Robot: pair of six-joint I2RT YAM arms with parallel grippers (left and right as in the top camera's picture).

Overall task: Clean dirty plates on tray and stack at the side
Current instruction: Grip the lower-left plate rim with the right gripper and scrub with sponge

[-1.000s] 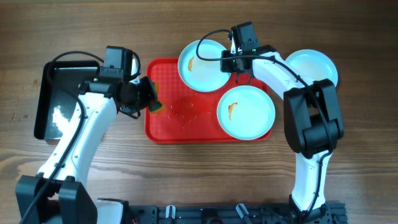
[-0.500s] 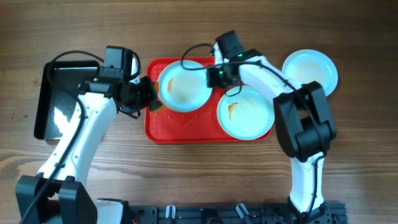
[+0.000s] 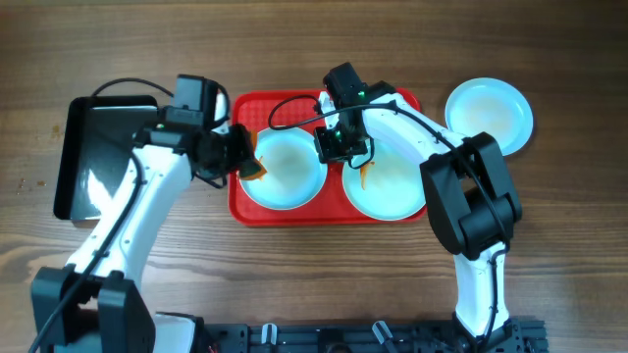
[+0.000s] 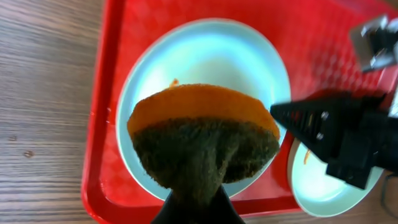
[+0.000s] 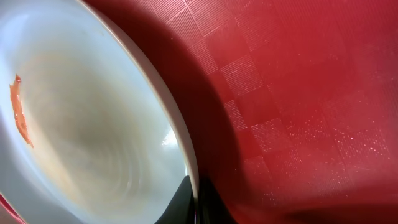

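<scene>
The right hand (image 3: 336,145) has dragged one plate (image 3: 283,169) from the far edge of the tray (image 3: 294,106) down into its left half. It is still pinching that plate's right rim, fingers closed tight on it. The left hand (image 3: 235,155) is gripping a sponge (image 4: 205,134), orange on top and dark beneath, now hanging over the plate's left edge. The plate is looking pale and glossy, carrying a small orange smear (image 5: 18,112) near its rim. A second plate (image 3: 392,191), smeared too, is lying beside it on the tray. A third plate (image 3: 489,113) is sitting apart on the tabletop (image 3: 314,284).
</scene>
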